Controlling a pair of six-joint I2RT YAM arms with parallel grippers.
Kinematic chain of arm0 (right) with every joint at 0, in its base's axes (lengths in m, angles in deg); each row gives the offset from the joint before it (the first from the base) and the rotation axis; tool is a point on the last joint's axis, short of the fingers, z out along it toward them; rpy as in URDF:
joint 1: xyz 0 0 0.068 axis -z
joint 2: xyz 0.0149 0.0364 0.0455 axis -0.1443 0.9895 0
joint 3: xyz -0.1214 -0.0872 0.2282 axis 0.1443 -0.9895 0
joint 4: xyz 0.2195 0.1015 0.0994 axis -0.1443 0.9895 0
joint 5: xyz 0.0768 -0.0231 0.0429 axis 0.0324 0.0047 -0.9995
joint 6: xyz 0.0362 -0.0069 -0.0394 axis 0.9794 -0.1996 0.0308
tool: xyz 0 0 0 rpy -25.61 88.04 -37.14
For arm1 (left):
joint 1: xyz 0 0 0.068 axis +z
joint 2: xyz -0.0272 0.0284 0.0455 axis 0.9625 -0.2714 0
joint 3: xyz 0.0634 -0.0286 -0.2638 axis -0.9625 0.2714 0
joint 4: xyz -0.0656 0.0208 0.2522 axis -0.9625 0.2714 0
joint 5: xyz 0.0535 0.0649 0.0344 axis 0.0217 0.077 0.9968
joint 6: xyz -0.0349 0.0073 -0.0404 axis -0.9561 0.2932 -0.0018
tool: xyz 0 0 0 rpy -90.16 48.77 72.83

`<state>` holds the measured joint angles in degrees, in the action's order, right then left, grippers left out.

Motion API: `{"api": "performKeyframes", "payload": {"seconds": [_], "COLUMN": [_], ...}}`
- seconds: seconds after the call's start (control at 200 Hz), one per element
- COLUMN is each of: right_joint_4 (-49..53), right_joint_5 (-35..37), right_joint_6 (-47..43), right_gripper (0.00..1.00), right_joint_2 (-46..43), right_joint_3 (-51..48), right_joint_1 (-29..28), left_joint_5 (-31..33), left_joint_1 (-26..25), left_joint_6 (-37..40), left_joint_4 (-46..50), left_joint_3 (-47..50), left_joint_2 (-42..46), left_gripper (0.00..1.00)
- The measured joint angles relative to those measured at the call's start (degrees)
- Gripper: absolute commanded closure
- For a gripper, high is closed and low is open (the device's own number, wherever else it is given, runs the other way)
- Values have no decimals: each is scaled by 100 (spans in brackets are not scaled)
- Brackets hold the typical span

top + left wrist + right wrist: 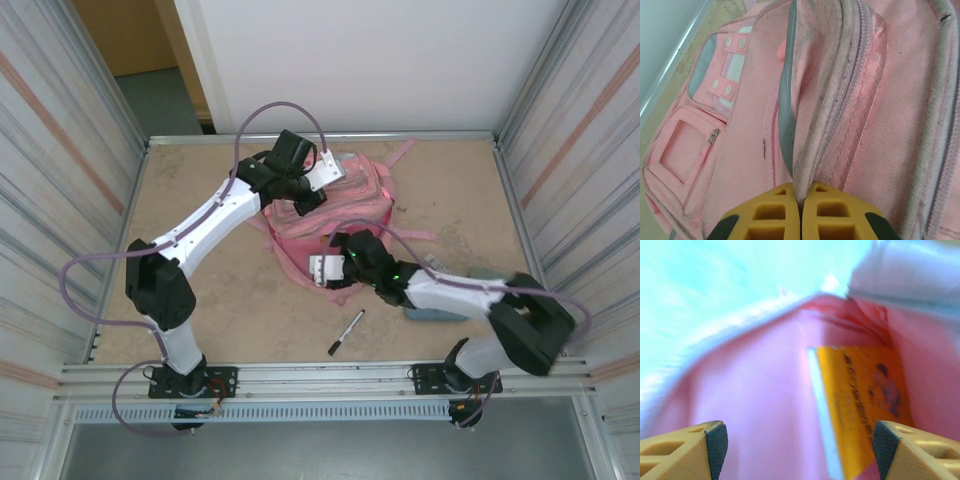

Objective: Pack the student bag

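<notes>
The left arm reaches up from its base at the near left corner, bends at the elbow and stretches its white forearm across to the far end of the student bag (360,200). There the left gripper (800,202) is pinched tight on a raised fold of pink cloth with a grey edge beside a zip line, its yellow fingers meeting with the fabric between them. The right arm folds back on itself from the near right and points left, with the right gripper (800,440) at the bag's near end. Its fingers stand wide apart with nothing clamped between them. The right wrist view is blurred. It looks into a pink-lined opening where a yellow book (865,405) with a white edge lies ahead of the fingers.

The table (450,190) is tan and speckled, fenced by ribbed metal side panels (50,200), with a white wall (380,60) behind. A white pen with a black cap (346,332) lies near the front edge, apart from the bag. A flat blue-grey thing (440,313) sits partly under the right forearm.

The bag lies in the middle of the table toward the back. It is pink, with zip pockets, a white patch (735,70) and straps trailing onto the table.
</notes>
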<state>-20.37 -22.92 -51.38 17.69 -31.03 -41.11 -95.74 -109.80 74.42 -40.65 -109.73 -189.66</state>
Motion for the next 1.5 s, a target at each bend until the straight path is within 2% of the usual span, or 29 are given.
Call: {"api": "performKeyframes", "payload": {"seconds": [0.02, 0.095, 0.135, 0.241, 0.336, 0.416, 0.496, 0.636, 0.722, 0.782, 0.947, 1.143, 1.268, 1.368, 1.503], "right_joint_4": [227, 850, 1078, 1322, 1333, 1274, 1211, 1707, 1947, 2065, 2334, 2636, 2653, 2559, 2396], "right_joint_5": [-249, -1067, -1440, -2218, -2647, -2640, -2282, -1340, -894, -691, -334, -291, -304, -358, -597], "right_joint_6": [39, 188, 306, 743, 1283, 1871, 2538, 3571, 4304, 4863, 6356, 7390, 7792, 7954, 8076], "right_gripper": [24, 24, 24, 23, 23, 21, 18, 17, 17, 17, 18, 19, 21, 28, 45], "right_joint_2": [-214, -868, -1139, -1659, -2111, -2485, -2699, -2511, -2321, -2243, -1882, -1093, -645, -243, 555], "right_joint_3": [-7, -4, -2, -59, -214, -317, -313, 105, 363, 442, 452, 452, 452, 452, 651], "right_joint_1": [-2, -31, -52, -63, 70, 186, 264, 570, 951, 1274, 2079, 2288, 2288, 2312, 2479], "left_joint_5": [-33, -177, -273, -555, -920, -1132, -1338, -1598, -1764, -1921, -2188, -2149, -1989, -1926, -1716], "left_joint_1": [0, 26, 28, 61, 195, 485, 933, 1967, 2507, 2686, 2627, 2551, 2535, 2518, 2437], "left_joint_6": [-11, -59, -136, -409, -866, -1421, -2044, -3530, -4286, -4592, -5051, -5250, -5329, -5451, -5696], "left_joint_4": [0, -52, -170, -715, -1043, -1283, -1718, -2433, -2518, -2520, -2437, -2151, -2162, -2363, -2988], "left_joint_3": [4, 55, 142, 619, 1036, 1296, 1746, 2559, 2529, 2402, 2118, 1825, 1856, 2116, 3276], "left_joint_2": [-2, -17, -15, 22, 70, 201, 505, 887, 520, 116, -920, -1425, -1412, -1314, -549], "left_gripper": [97, 73, 67, 60, 55, 53, 48, 51, 50, 50, 40, 40, 55, 66, 69]}}
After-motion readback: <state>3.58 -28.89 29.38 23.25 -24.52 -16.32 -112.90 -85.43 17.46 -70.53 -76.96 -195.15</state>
